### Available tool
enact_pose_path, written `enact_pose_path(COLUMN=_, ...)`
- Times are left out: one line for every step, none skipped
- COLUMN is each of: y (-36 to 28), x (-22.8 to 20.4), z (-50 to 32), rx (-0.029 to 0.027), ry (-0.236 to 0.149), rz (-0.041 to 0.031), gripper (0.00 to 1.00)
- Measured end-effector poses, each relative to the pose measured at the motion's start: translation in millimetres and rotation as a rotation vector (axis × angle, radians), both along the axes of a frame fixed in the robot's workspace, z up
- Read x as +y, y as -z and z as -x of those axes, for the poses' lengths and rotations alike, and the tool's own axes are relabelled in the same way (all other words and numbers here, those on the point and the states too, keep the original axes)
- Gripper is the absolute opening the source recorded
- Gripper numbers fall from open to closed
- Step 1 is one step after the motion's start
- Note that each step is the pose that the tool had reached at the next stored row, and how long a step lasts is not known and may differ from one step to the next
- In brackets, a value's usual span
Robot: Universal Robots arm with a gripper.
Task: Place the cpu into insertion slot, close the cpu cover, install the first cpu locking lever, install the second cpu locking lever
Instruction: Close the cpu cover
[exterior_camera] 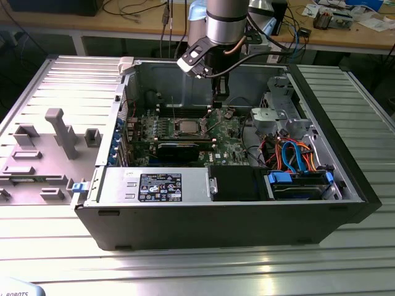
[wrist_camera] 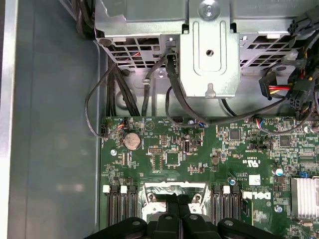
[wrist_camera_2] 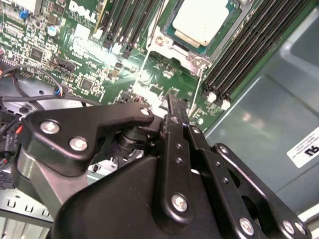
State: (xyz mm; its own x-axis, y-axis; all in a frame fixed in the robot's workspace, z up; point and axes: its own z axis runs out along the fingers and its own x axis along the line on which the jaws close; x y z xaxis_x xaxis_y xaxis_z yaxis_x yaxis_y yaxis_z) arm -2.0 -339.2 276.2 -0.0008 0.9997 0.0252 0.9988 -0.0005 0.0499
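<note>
Silver ribbed worktop carries an open black computer case with a green board inside, and low over that board the hand hangs with fingers pressed together, holding nothing, near the metal-rimmed socket where the grey-topped chip lies.

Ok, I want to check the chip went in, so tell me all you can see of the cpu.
The cpu is a flat square chip with a pale silver-grey metal top and a narrow green margin. It lies level in the insertion slot, whose shiny metal rim frames it, between rows of long black memory slots on the green board. The gripper hangs beside the slot, not touching the chip.
</note>
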Motion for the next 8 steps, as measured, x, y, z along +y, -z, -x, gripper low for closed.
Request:
enact_pose_path(y=0.0, x=0.0, z=-1.0, rx=0.0, ry=0.0, rz=0.0001, gripper=0.11)
enact_pose_path(y=0.0, x=0.0, z=-2.9, rx=0.0, ry=0.0, rz=0.0, gripper=0.11)
enact_pose_path(y=0.0, x=0.0, z=-3.7, rx=0.0, ry=0.0, rz=0.0, gripper=0.11)
enact_pose_path(y=0.1, x=0.0, z=-4.3, rx=0.0, ry=0.0, rz=0.0, gripper=0.11)
enact_pose_path(y=0.1, x=0.1, z=-5.4, rx=0.0, ry=0.0, rz=0.0, gripper=0.11)
enact_pose_path(y=0.1, x=0.2, z=-6.2, rx=0.0, ry=0.0, rz=0.0, gripper=0.11)
enact_pose_path(y=0.1, x=0.2, z=-7.0, rx=0.0, ry=0.0, rz=0.0, gripper=0.11)
enact_pose_path(y=0.0, x=0.2, z=-8.0, rx=0.0, ry=0.0, rz=0.0001, gripper=0.11)
